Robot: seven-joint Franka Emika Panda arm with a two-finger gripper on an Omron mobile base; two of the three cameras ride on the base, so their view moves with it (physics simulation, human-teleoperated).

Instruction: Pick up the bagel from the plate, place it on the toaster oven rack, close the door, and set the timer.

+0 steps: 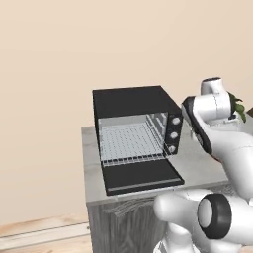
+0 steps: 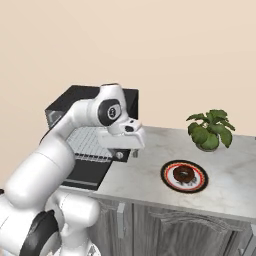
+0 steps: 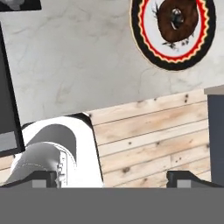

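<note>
Tool (image 2: pixel 127 151) spread and empty near the desk (image 2: pixel 150 175) front edge; bagel (image 2: pixel 183 174) on plate (image 2: pixel 166 178) lies well to its right, away from the oven.

Oven (image 1: pixel 133 106) sits on counter (image 2: pixel 150 175), at its left end, near the wall. Door (image 1: pixel 141 177) lies flat, folded down in front of the cavity, out over the counter's front edge. Rack (image 1: pixel 129 141) inside the cavity, level. Knobs (image 1: pixel 173 134) stacked on oven's right side. Plate (image 2: pixel 184 176) on counter right of oven, well apart, near front edge. Bagel (image 2: pixel 183 174) on plate centre. Plant (image 2: pixel 210 129) behind plate, slightly right. Gripper (image 2: pixel 127 153) above counter between oven and plate, close to oven.
</note>
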